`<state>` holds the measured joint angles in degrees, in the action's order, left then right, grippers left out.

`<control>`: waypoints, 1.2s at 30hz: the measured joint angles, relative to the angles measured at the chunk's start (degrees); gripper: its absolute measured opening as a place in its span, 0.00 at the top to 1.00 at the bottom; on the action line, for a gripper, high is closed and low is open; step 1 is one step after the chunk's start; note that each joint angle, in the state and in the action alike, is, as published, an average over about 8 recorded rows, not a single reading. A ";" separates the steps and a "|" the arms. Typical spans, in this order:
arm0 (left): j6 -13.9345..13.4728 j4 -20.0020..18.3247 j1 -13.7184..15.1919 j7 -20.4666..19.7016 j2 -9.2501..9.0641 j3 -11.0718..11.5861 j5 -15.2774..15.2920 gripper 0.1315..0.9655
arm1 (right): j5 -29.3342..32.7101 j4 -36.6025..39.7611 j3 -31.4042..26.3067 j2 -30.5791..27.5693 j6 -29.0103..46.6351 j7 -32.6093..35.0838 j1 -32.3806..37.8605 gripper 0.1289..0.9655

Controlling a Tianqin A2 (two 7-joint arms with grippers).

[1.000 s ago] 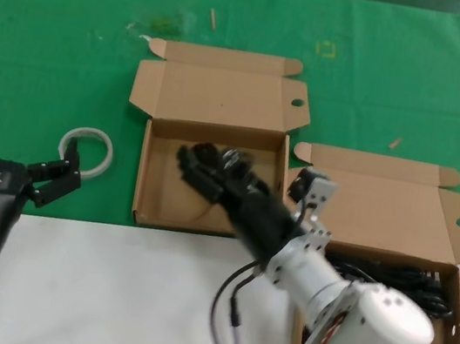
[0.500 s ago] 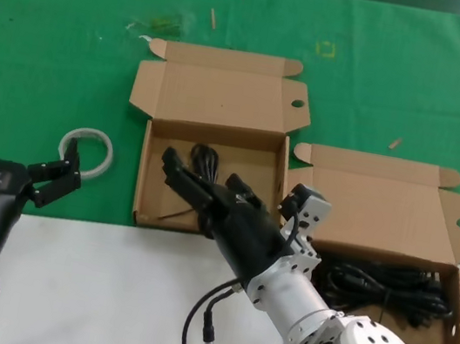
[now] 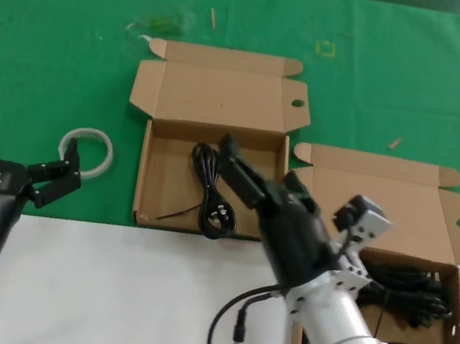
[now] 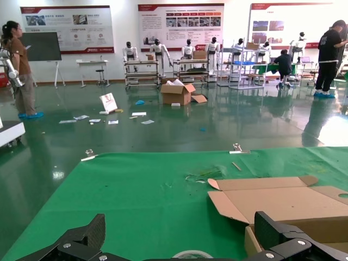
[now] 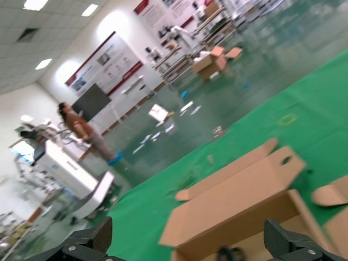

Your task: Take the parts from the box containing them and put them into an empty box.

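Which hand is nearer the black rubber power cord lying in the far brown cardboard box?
Right. The right hand hangs open just beside the black rubber power cord over that box; the left hand waits open off past the box's left side.

A large hall is seen beyond the green cloth [image 4: 136,201], which is pinned at its far edge by metal clips [image 4: 237,148]. The glossy grey-green floor [image 4: 163,133] beyond the cloth is strewn with papers, and an open cardboard carton [image 4: 176,92] is set on it. Poster boards [image 4: 179,24] are hung on the white back wall above wheeled racks [image 4: 144,70]. Bright ceiling panels [image 5: 89,10] are reflected in the floor.
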<state>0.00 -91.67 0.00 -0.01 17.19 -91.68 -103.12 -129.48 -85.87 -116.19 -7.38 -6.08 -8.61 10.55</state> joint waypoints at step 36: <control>0.00 0.00 0.00 0.00 0.00 0.00 0.00 0.00 | 0.68 -2.43 3.60 -0.02 -0.05 1.80 -3.02 0.00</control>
<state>0.00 -91.67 0.00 -0.02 17.19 -91.68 -103.12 -128.80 -88.30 -112.59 -7.39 -6.12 -6.81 7.52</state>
